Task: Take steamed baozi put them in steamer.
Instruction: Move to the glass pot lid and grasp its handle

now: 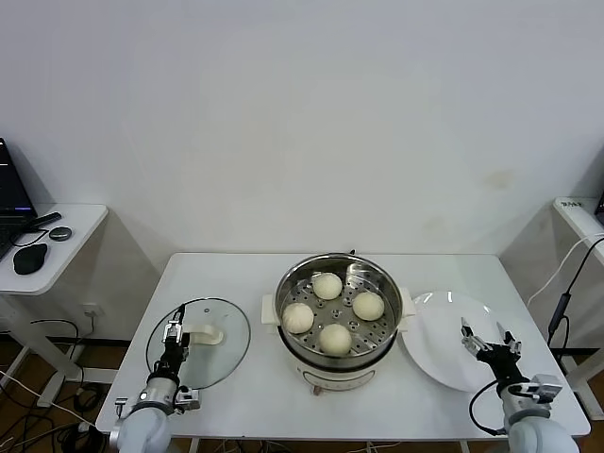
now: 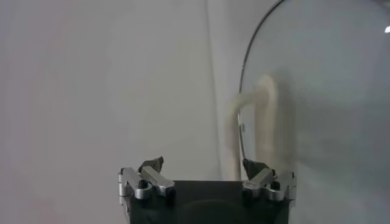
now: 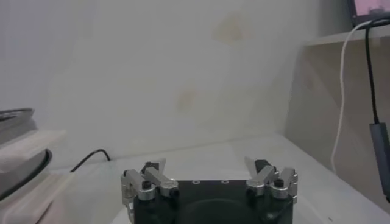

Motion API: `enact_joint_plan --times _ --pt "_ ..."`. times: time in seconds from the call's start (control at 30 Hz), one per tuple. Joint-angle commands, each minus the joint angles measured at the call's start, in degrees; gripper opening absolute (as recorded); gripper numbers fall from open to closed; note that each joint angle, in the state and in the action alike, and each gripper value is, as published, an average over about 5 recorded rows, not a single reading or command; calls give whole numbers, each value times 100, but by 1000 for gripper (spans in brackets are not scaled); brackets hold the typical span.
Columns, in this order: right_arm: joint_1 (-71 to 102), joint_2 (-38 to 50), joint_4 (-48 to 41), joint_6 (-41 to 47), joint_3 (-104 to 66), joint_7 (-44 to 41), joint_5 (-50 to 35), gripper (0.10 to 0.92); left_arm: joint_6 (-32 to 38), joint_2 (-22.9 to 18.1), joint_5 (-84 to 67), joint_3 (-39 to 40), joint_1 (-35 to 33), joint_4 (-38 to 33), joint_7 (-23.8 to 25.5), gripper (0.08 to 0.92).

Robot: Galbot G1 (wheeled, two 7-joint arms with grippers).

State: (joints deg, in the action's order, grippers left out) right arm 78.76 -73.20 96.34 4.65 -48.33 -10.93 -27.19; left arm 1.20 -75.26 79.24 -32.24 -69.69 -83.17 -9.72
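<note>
From the head camera, a white table (image 1: 236, 283) holds the steamer (image 1: 338, 316) at its middle. Four baozi (image 1: 327, 286) lie on the perforated tray inside it: one toward the wall, one on the left, one on the right, one nearest the robot, each apart from the others. To the left of the steamer lies a glass lid (image 1: 203, 354) with a white handle, flat on the table. To the right, just beside the steamer's handle, sits a white plate (image 1: 453, 349) with nothing on it. The left gripper (image 1: 174, 332) hangs over the lid's near-left part, fingers apart, holding nothing. The right gripper (image 1: 488, 342) hangs over the plate's near-right part, fingers likewise spread and empty. A side desk (image 1: 66, 236) at far left carries a mouse (image 1: 30, 257).

In the left wrist view, the left gripper (image 2: 204, 167) shows its two fingertips standing wide, with nothing between them. Ahead of it the lid (image 2: 323, 91) fills one side, its white handle (image 2: 256, 122) arching up just beyond the fingertip on that side.

In the right wrist view, the right gripper (image 3: 207, 167) also has its fingertips set wide and bare. Beyond it lie the tabletop and the wall (image 3: 183, 73); the steamer's (image 3: 18, 146) rim and white handle show at one edge, and a cable (image 3: 344, 91) hangs at the other.
</note>
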Motion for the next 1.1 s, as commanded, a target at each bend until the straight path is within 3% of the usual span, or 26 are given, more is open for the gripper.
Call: enact_joint_plan --times 0.03,1.1 --pt "37 -21 8 -17 -7 -4 37 823 -235 -76 -179 35 198 287 -263 823" --pt "119 -95 22 -70 -6 -19 136 823 -8 102 -106 214 468 739 -388 818"
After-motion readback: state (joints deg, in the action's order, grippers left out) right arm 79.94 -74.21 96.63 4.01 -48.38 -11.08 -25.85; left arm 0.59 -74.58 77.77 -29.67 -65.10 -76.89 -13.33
